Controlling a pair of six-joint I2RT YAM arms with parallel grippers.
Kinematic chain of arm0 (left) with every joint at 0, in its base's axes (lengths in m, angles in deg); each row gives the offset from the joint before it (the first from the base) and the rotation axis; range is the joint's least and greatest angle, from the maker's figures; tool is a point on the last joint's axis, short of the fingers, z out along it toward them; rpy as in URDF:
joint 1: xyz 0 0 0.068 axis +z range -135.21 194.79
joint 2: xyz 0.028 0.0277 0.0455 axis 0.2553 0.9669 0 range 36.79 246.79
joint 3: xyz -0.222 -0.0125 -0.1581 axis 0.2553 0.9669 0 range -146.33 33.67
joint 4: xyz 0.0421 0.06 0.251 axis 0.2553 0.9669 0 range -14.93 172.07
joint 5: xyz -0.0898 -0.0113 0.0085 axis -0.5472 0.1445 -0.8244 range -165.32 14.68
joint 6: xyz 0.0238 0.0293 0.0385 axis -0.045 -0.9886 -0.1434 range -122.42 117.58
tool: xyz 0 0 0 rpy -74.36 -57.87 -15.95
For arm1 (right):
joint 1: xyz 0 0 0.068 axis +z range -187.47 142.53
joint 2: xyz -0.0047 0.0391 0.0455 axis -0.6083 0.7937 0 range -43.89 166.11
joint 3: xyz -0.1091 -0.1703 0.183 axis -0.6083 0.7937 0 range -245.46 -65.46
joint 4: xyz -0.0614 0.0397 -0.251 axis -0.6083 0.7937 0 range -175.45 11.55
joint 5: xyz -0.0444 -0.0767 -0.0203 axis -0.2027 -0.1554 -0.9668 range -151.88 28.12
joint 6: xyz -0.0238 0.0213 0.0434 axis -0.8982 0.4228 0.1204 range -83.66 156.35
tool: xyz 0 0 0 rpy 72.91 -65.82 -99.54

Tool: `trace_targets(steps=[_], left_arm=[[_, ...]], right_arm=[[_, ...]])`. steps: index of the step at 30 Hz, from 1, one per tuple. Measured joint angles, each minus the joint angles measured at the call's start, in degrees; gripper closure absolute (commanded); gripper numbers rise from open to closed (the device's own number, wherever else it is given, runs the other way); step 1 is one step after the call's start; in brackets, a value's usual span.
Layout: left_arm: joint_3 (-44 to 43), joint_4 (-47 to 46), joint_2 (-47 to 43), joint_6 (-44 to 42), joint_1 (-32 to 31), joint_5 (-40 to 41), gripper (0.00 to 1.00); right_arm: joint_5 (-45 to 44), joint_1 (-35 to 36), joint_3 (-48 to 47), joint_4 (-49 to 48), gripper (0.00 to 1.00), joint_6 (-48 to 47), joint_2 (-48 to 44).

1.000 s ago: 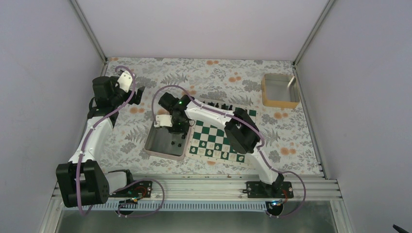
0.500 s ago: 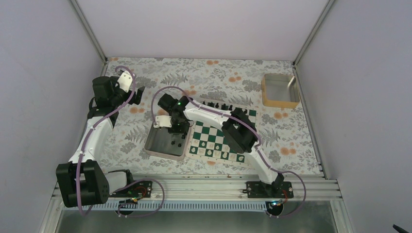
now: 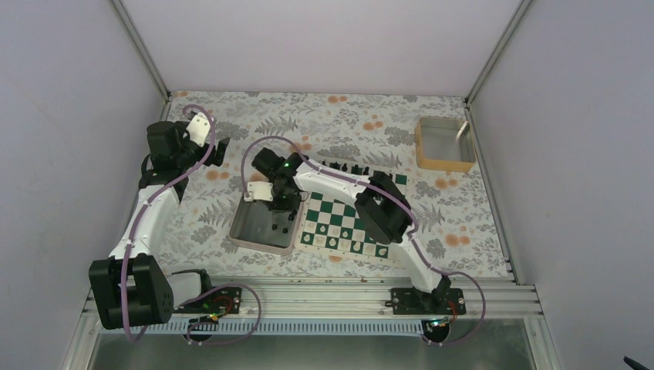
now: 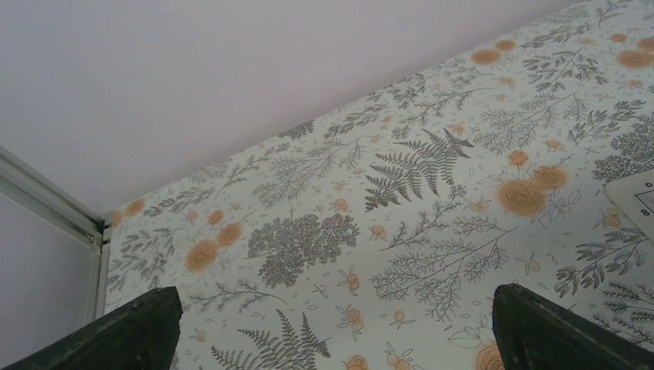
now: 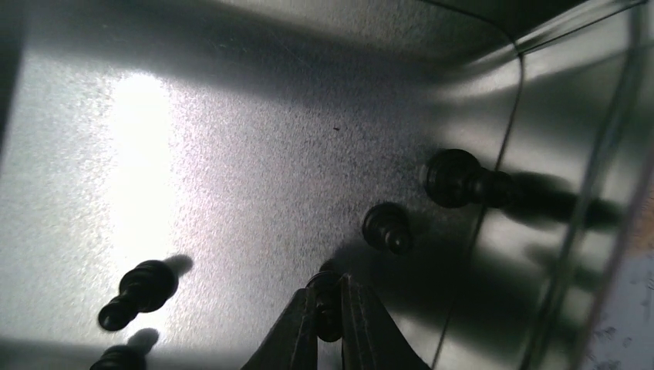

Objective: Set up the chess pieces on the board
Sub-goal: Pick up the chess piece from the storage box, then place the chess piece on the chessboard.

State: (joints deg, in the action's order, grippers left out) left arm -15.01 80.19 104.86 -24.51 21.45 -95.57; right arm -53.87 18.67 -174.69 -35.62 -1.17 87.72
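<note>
Board point(image 3: 351, 223) near table centre, pale pieces point(image 3: 345, 244) along its near row. Metal tray point(image 3: 251, 231) just beside board's left edge. Right gripper point(image 5: 328, 299) down inside tray, fingers pinched tight on black piece point(image 5: 327, 314). Loose black pieces point(image 5: 388, 227) on tray floor: two just right of grip, two close together at left. Row of black pieces point(image 3: 351, 166) on board's far edge. Left gripper point(image 4: 332, 316) beyond tray at far left, jaws wide apart, holding nothing, above floral cloth point(image 4: 416, 177). Yellow-rimmed box point(image 3: 445, 166) at far right.
</note>
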Motion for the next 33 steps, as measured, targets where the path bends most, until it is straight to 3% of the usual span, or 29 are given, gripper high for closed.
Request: trace_targets(steps=[9,17,25,33], left_arm=[[0.0,0.1,0.0,0.0,0.0,0.0,0.00],[0.0,0.1,0.0,0.0,0.0,0.0,0.00],[0.0,0.2,0.0,0.0,0.0,0.0,0.00],[0.0,0.2,0.0,0.0,0.0,0.0,0.00]], right_arm=[[0.2,-2.5,3.0,-0.4,0.95,1.0,-11.0],[0.5,-12.8,11.0,-2.5,0.94,2.1,-23.0],[2.2,-23.4,21.2,-4.2,0.94,2.1,-24.0],[3.9,-25.1,25.6,-6.7,0.94,2.0,-23.7]])
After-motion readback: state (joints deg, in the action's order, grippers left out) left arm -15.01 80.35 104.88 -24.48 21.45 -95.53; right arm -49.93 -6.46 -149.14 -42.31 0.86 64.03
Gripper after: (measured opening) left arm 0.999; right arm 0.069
